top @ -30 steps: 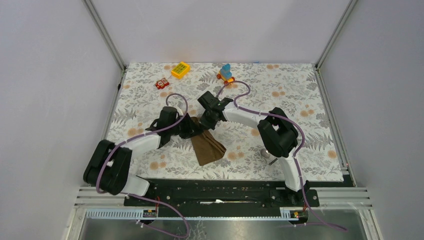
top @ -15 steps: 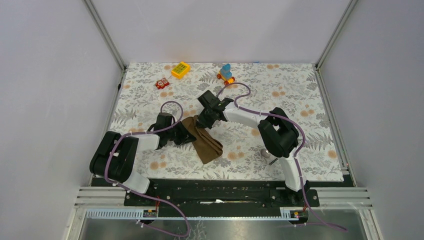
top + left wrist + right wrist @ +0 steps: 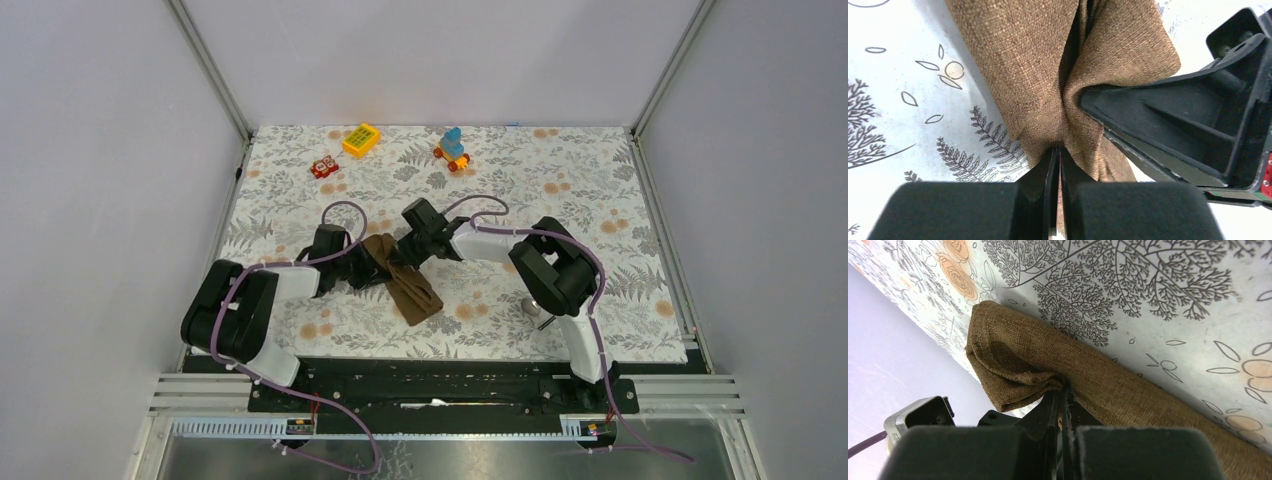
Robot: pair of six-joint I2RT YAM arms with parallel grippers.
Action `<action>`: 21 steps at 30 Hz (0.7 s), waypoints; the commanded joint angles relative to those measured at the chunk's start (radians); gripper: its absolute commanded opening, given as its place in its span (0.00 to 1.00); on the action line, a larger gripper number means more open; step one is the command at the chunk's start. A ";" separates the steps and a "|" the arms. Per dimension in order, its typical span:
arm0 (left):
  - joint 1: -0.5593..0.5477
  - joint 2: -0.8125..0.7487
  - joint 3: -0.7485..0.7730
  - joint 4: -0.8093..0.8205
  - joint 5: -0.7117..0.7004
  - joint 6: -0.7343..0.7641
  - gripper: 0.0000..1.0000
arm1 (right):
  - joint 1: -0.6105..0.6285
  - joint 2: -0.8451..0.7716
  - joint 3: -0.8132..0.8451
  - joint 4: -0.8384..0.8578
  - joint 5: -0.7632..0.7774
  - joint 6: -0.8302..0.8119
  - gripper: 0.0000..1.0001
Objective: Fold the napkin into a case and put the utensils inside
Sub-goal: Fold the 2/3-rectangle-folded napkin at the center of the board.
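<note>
Near the middle of the flowered tablecloth (image 3: 600, 200), the right gripper (image 3: 405, 257) pinches the folded brown napkin (image 3: 412, 290) near its far end and the left gripper's closed fingertips are at its middle, seemingly to hold its narrow shape, while the spoon (image 3: 528, 305) lies well apart by the right arm.

I see the napkin (image 3: 408, 285), a dark-brown coarse-weave cloth, folded into a narrow strip lying diagonally on the floral surface (image 3: 600, 200). Its far end is bunched into creases. The small silver spoon (image 3: 528, 305) and thin dark stick (image 3: 545, 322) lie together well to its right, outside it.
</note>
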 commanded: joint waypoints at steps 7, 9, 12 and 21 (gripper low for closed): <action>-0.002 0.036 0.029 -0.012 -0.071 0.054 0.07 | 0.031 -0.074 -0.096 0.264 0.047 0.262 0.00; -0.002 0.018 0.029 -0.035 -0.082 0.061 0.07 | 0.031 -0.066 -0.119 0.278 0.060 0.281 0.00; -0.003 -0.035 0.022 -0.070 -0.104 0.072 0.09 | 0.034 -0.049 -0.206 0.387 0.042 0.340 0.00; -0.002 -0.195 0.001 -0.191 -0.144 0.082 0.23 | 0.034 -0.034 -0.276 0.482 0.076 0.389 0.00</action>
